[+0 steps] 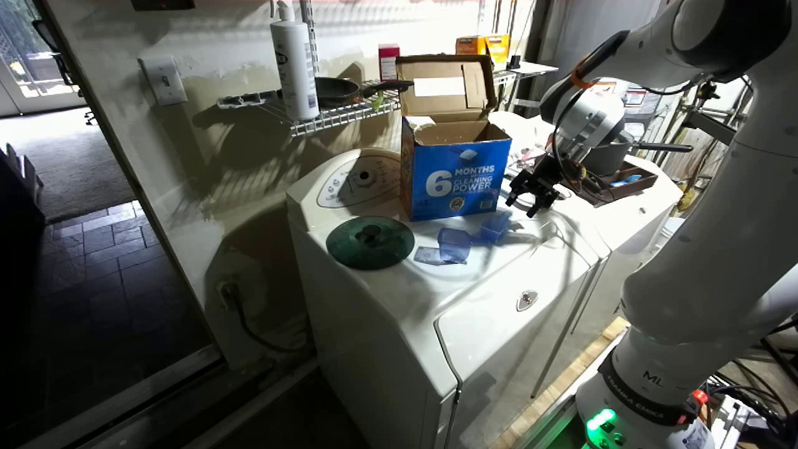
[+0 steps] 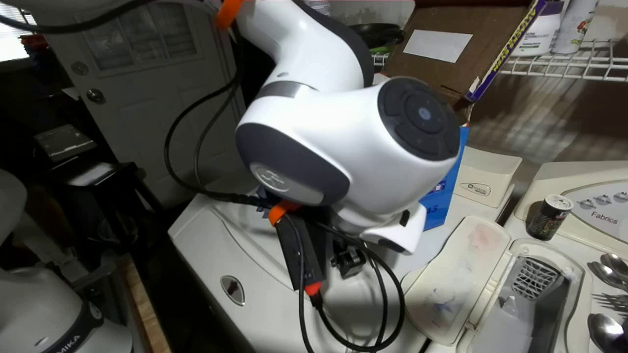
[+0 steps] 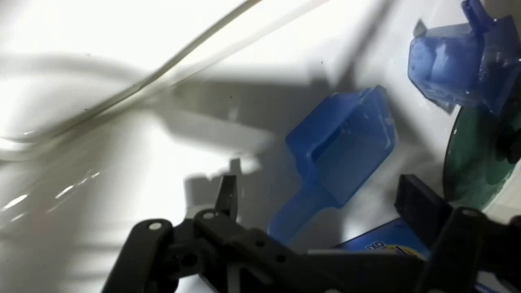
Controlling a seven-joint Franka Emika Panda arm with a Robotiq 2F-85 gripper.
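My gripper [image 1: 522,201] is open and empty above the white machine top, in front of the blue box [image 1: 458,181]. In the wrist view the fingers [image 3: 319,185] stand wide apart. A translucent blue scoop [image 3: 346,142] lies below and between them, its handle toward the gripper; it also shows in an exterior view [image 1: 495,226]. A further blue scoop [image 3: 452,61] lies beyond, by a flat clear piece [image 1: 430,255]. A green round lid with a black knob [image 1: 349,244] lies past the scoops. In an exterior view [image 2: 444,196] the box shows behind the arm, which hides the fingers.
The open cardboard flap [image 1: 446,84] stands up behind the box. A wire shelf [image 1: 346,125] holds a white bottle [image 1: 295,68] and a pan [image 1: 336,90]. A dark tray [image 1: 633,187] and pot [image 1: 608,159] stand beside the arm. A can [image 2: 549,215] and spoons [image 2: 606,328] lie farther along.
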